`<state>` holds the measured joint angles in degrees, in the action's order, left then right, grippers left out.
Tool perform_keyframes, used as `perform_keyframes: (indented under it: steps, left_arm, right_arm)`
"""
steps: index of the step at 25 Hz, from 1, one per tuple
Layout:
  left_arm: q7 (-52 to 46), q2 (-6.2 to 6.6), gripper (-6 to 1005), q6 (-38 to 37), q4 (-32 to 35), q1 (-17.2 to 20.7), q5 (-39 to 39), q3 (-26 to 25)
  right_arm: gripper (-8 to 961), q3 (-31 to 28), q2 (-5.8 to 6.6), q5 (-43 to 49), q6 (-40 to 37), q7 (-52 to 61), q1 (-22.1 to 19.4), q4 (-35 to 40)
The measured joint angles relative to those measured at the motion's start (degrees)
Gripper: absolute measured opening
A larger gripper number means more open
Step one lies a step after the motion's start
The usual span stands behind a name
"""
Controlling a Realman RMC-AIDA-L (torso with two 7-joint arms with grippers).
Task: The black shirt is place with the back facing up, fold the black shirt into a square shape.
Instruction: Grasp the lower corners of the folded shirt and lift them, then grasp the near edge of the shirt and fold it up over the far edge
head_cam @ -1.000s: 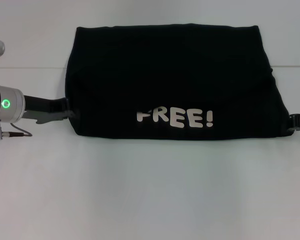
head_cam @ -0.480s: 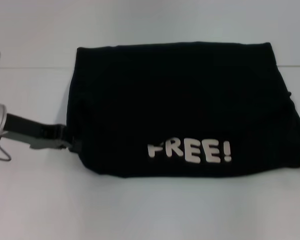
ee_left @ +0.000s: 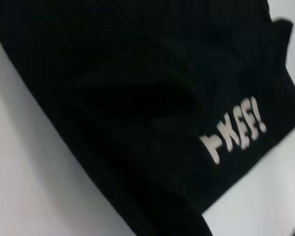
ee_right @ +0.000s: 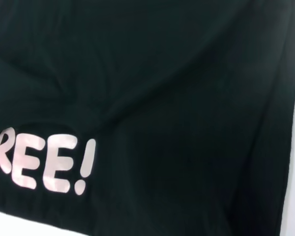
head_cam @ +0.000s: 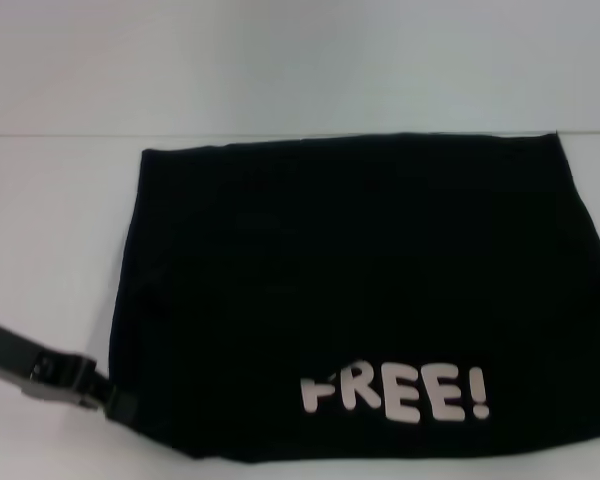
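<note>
The black shirt (head_cam: 360,280) lies folded into a wide rectangle on the white table, with pale "FREE!" lettering (head_cam: 395,396) facing up near its front edge. Its front edge reaches the bottom of the head view and its right side runs off the frame. My left gripper (head_cam: 117,403) is at the shirt's front left corner, its fingers closed on the cloth edge. My right gripper is out of view. The left wrist view shows the shirt (ee_left: 137,98) and its lettering (ee_left: 233,135). The right wrist view is filled by the shirt (ee_right: 162,88) and its lettering (ee_right: 49,164).
The white table (head_cam: 280,70) shows bare behind the shirt and to its left (head_cam: 40,250). A faint seam line (head_cam: 60,136) crosses the table at the shirt's far edge.
The shirt has slid toward me and lies lower and larger in the head view. My left gripper has moved back with its corner. The right gripper has left the frame.
</note>
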<state>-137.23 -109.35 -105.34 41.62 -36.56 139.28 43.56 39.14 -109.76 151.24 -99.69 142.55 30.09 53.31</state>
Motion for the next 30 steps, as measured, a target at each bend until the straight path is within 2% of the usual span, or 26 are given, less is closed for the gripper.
perform_keyframes:
  steps: [8, 12, 17, 23, 27, 30]
  left_arm:
    - [3.35, -0.28, 5, -4.68, -0.17, 1.78, 1.75, -0.61]
    - [6.32, -0.23, 5, -8.03, -0.26, 1.52, 1.28, -4.75]
    - [6.56, 0.31, 4, -8.22, -0.26, 0.29, 1.25, -10.14]
    - [3.89, 1.21, 4, -3.74, -1.39, -3.67, 1.21, -17.62]
    - [0.02, 1.39, 4, 3.11, -1.61, -5.84, 1.19, -18.34]
    - [-2.66, 1.33, 5, 9.16, -1.67, -7.30, 1.24, -18.03]
  right_arm:
    - [39, -0.22, -0.01, 0.02, -4.78, -0.96, -0.92, 0.12]
    - [39, -3.19, 0.08, -0.44, -7.22, -2.87, -0.26, 0.18]
    - [39, -10.11, 0.62, -2.33, -9.88, -7.10, 1.49, -0.22]
    - [39, -16.11, 2.14, -6.32, -6.26, -7.07, 3.60, -1.53]
    - [40, -19.81, 3.46, -10.58, -2.24, -6.05, 4.52, -3.61]
    - [40, -20.16, 3.68, -13.59, 3.79, -4.60, 4.95, -4.23]
